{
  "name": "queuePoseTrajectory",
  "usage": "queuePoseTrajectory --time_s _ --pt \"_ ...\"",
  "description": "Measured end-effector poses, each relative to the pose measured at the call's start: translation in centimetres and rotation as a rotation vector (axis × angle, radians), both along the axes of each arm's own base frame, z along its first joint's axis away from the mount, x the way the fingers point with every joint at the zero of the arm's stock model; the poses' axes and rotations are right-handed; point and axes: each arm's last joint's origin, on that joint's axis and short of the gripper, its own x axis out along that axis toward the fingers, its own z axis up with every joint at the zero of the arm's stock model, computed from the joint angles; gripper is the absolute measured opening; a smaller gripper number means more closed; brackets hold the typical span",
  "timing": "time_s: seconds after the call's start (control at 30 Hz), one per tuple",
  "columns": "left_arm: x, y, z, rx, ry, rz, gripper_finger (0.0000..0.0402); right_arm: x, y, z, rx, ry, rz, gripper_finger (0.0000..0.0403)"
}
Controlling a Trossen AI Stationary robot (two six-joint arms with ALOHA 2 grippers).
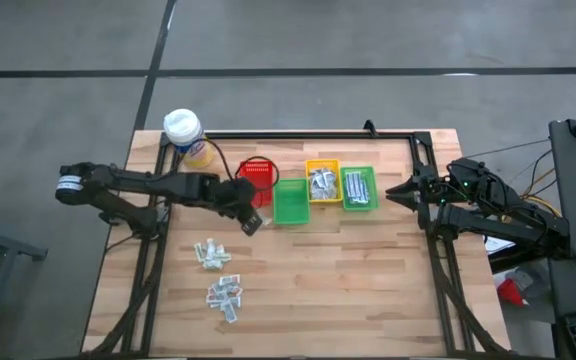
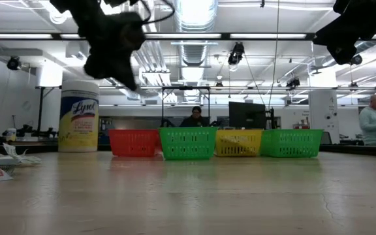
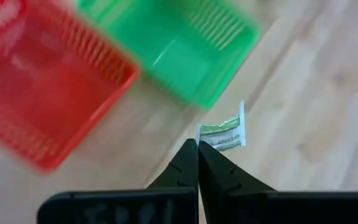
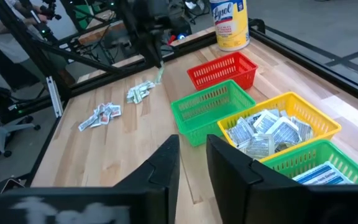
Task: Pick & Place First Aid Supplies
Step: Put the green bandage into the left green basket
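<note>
My left gripper [image 3: 197,146] is shut on a pale greenish-white sachet [image 3: 224,134]. It hovers above the table just near of the red bin [image 1: 257,178] and the empty green bin [image 1: 291,202]. Two small piles of packets [image 1: 211,254] [image 1: 225,296] lie flat on the wood nearer the table's near edge. The yellow bin [image 1: 323,182] holds silvery crinkly wrappers, and the far-right green bin [image 1: 358,188] holds white strips with blue stripes. My right gripper [image 4: 192,148] is open and waits in the air right of the bins. My left gripper pinches the sachet between its two fingertips, by the sachet's end [image 3: 205,139] nearest the fingers. The rest of the sachet sticks out past the tips. The fingers slant down from above. The sachet [image 4: 159,74] is lifted clear of the table and hangs below the fingers.
A yellow wipes bottle with a white cap [image 1: 186,135] stands at the far left, behind the red bin. The four bins [image 2: 214,142] stand in a row across the far middle. Bare wood [image 1: 348,280] stretches over the near right of the table. A black frame [image 1: 298,134] borders the far edge.
</note>
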Motion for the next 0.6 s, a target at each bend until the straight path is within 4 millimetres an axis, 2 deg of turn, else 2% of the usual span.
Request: queuePoseTrajectory --time_s 0.27,0.6 --pt "1.9 -0.2 2.2 0.118 -0.243 -0.224 0.0000 0.0 0.0 0.0 0.001 0.003 0.000 0.0089" --pt "2.8 -0.5 3.4 0.233 -0.409 -0.442 0.0000 0.0 0.0 0.0 0.001 0.003 0.000 0.0075"
